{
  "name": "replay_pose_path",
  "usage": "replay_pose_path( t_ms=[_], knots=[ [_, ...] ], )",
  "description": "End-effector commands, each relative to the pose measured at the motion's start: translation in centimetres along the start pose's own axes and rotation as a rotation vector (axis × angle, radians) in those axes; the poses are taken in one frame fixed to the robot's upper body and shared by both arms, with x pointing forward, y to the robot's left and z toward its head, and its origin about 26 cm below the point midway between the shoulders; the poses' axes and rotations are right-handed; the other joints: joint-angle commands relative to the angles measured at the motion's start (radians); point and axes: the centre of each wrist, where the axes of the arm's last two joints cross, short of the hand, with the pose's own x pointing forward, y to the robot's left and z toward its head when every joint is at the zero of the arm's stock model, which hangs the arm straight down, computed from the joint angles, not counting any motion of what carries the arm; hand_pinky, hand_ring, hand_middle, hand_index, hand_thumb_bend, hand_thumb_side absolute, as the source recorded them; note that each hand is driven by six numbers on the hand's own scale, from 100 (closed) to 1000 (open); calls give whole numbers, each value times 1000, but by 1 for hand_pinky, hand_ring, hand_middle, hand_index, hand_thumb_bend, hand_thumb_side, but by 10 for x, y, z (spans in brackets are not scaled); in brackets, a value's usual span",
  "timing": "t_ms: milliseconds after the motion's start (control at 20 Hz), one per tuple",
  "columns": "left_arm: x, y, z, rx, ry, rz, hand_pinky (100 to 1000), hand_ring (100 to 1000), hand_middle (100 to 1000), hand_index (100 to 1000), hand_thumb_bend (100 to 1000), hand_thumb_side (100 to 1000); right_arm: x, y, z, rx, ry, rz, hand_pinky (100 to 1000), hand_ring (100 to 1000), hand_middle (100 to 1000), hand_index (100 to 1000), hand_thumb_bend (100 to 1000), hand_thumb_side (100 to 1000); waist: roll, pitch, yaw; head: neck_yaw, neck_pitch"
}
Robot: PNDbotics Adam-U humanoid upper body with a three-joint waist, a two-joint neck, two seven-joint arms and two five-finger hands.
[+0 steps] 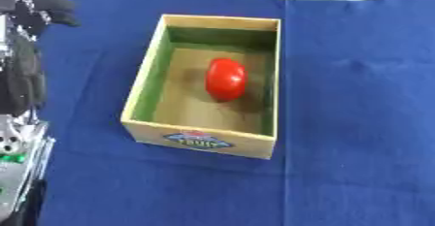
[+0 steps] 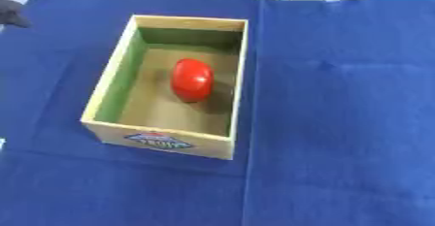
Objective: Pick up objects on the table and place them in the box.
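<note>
- One wooden box [image 1: 200, 141] sits on the blue tablecloth [image 1: 357, 123], green inside, with a fruit label on its front wall.
- One red object [image 1: 225, 79], smooth and oval, lies on the box floor.
- My left hand [image 1: 34, 11] shows at the upper left edge; I cannot tell its state.

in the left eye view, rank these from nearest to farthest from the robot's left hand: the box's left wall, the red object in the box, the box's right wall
Measured from the left hand, at the upper left edge of the view:
1. The box's left wall, on the side facing the hand.
2. The red object, lying in the middle of the box floor.
3. The box's right wall, on the side away from the hand.
</note>
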Motion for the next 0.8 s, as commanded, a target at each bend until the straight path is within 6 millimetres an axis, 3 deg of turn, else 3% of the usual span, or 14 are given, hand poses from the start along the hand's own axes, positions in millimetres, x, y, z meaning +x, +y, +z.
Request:
replay_pose_path(
  t_ms=[50, 700, 800],
  knots=[
    [6, 5, -5, 0, -31, -21, 528, 596, 666, 894, 108, 969, 5, -5, -3, -10, -31, 21, 841, 882, 901, 874, 100, 1000, 1, -18, 1, -1, -5],
    [6, 4, -6, -2, -36, -18, 528, 596, 668, 893, 109, 969, 5, -5, -3, -25, -25, 17, 838, 876, 893, 865, 100, 1000, 3, -16, 2, -38, -1],
    [6, 4, -7, -1, -38, -16, 527, 596, 669, 892, 110, 969, 5, -5, -2, -27, -25, 17, 838, 875, 890, 862, 100, 1000, 2, -18, 3, -73, -2]
  ],
)
